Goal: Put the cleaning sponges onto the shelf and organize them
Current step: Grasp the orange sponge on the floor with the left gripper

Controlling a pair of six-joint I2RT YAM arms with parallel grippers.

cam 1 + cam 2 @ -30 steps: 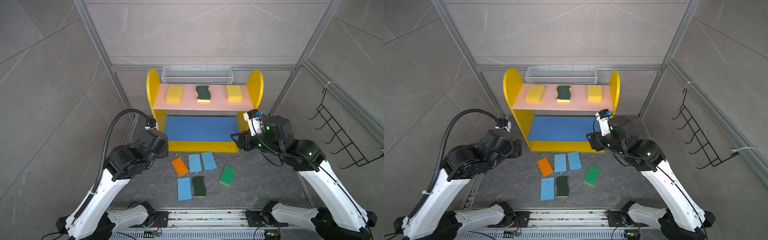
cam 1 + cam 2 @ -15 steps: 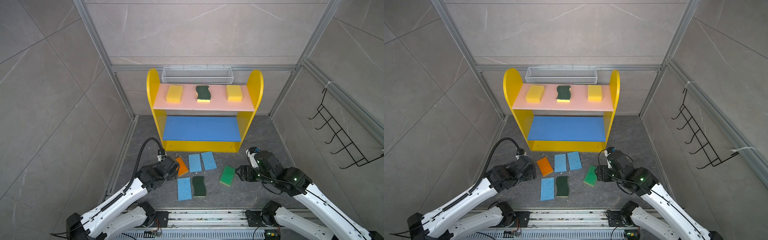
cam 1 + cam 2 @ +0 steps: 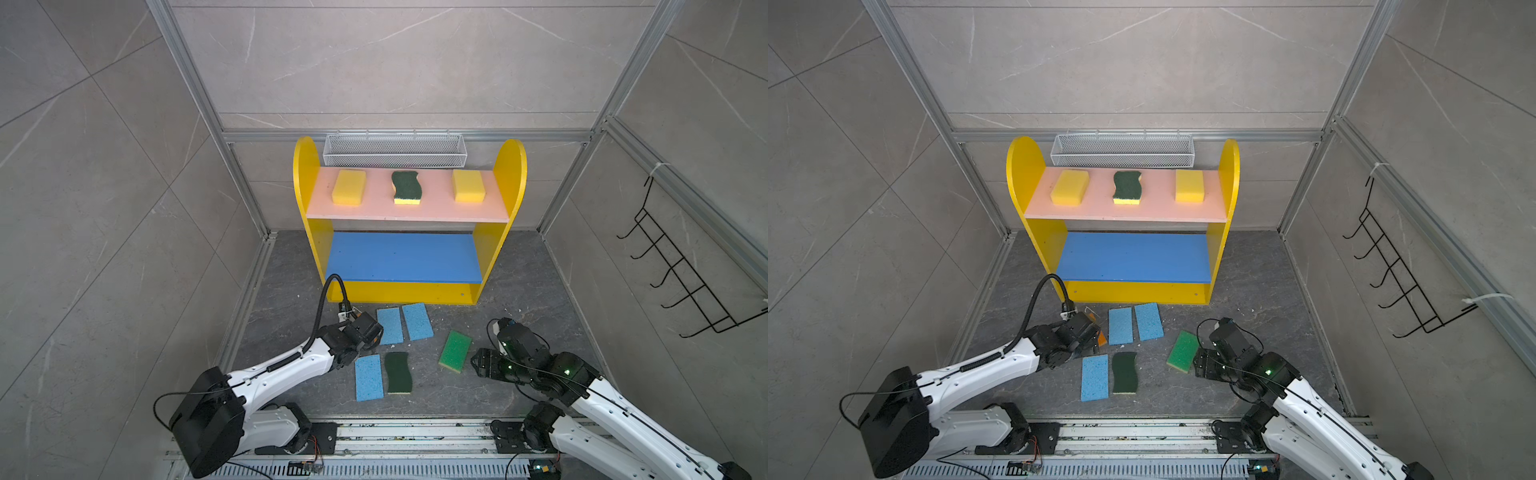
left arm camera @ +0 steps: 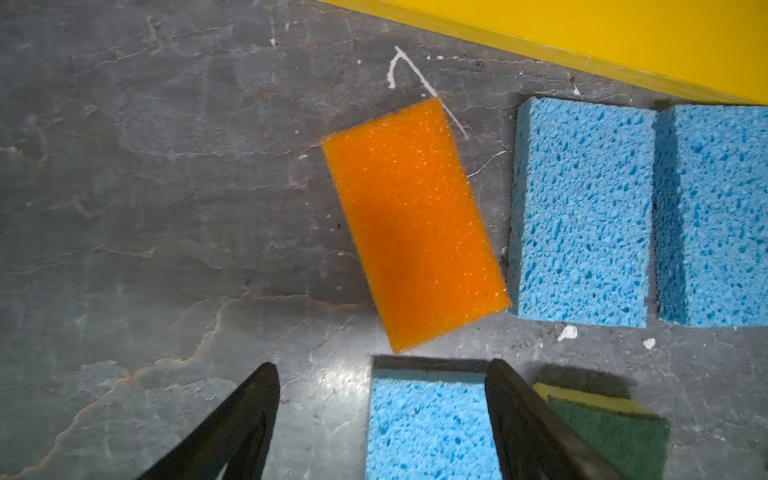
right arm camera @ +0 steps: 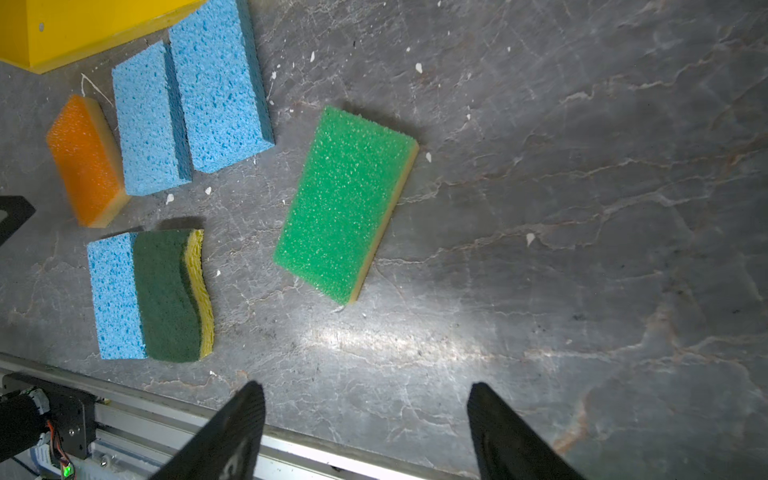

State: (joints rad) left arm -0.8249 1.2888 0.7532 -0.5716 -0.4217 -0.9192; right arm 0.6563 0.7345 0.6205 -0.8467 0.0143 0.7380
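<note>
Both arms have dropped from the shelf [image 3: 399,293] to the floor [image 3: 519,299] in front of it. The left gripper [image 4: 382,365] hangs wide and empty just short of the orange-topped sponge [image 4: 415,224], the right gripper [image 5: 365,384] likewise near the bright-green-topped sponge [image 5: 345,203]: two pickups seem next.

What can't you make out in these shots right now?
- Orange sponge: mostly covered by the left gripper in both top views.
- Floor dark-green scourer: cut off by left wrist view's edge, part behind a finger.
</note>
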